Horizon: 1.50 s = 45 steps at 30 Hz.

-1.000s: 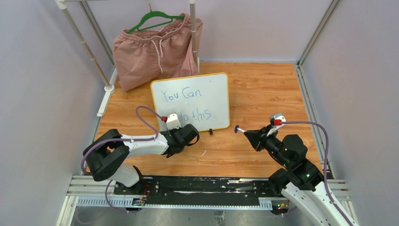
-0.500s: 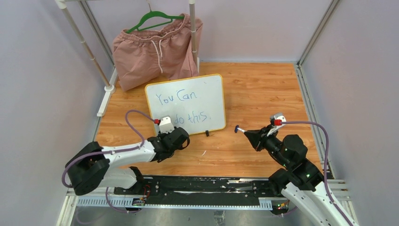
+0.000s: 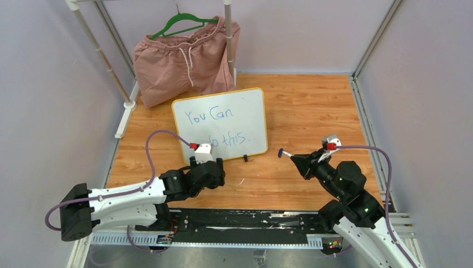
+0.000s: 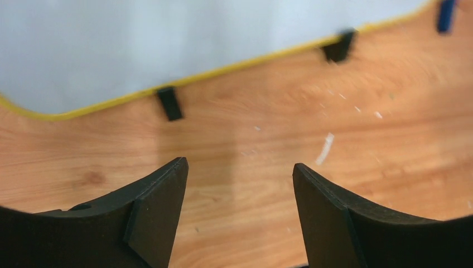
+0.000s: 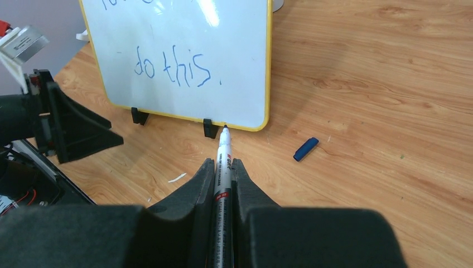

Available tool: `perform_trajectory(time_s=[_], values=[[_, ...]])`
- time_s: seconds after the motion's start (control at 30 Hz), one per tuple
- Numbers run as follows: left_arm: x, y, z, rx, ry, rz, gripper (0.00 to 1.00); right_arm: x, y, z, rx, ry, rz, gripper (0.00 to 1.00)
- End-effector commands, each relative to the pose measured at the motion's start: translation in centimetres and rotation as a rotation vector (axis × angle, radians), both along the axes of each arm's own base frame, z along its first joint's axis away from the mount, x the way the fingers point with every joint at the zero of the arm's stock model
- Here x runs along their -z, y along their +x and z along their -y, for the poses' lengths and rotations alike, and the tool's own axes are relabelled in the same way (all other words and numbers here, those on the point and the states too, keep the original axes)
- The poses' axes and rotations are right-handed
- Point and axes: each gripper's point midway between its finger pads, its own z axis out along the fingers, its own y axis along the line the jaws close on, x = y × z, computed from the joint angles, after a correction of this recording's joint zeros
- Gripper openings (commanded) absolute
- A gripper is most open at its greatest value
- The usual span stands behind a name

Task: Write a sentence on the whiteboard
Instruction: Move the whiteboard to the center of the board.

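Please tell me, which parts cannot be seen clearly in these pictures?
Top view: the left wrist camera partly covers "do" in the sentence.
Right wrist view: the upper edge cuts off its first line.
Left wrist view: the whiteboard is blurred, no lettering shows.

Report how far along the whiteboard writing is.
Done: the sentence "You Can do this." stands complete on the whiteboard. In hand: the right gripper grips the uncapped marker, tip off the board; the left gripper is open and empty. Left: probably recapping, since the cap lies on the table.
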Motion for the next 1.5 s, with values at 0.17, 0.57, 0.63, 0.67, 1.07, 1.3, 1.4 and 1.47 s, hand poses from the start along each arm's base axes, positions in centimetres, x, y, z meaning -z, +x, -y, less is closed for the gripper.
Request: perform_trajectory(time_s=[0.17,0.57,0.63,0.67,1.07,1.3,1.4,1.47], values=[[-7.0,-2.5,12.0,0.480,0.034,0.129,0.74,-3.4,0.4,4.6,0.227,0.033,0.077,0.00],[-6.5,0.0,24.2,0.615,0.158,0.100,0.73,-8.3,-1.6,9.8,0.407,0.056,0.182,0.00],[-6.1,0.6,25.4,0.606,0.178,0.095,0.73,-8.7,-1.9,10.2,0.413,0.062,0.200,0.00],[-5.8,1.0,26.0,0.602,0.193,0.090,0.72,-9.0,-2.1,10.4,0.415,0.067,0.209,0.00],[-0.9,4.4,29.8,0.548,0.205,-0.088,0.64,-11.7,-4.1,12.2,0.423,0.065,0.295,0.00],[0.9,7.3,29.8,0.472,0.259,-0.141,0.61,-12.6,-4.6,12.1,0.401,0.066,0.322,0.00],[1.7,8.7,29.3,0.438,0.263,-0.168,0.59,-12.9,-4.8,12.3,0.401,0.060,0.332,0.00],[2.1,9.2,29.2,0.428,0.266,-0.188,0.58,-13.0,-4.8,12.3,0.402,0.057,0.337,0.00]])
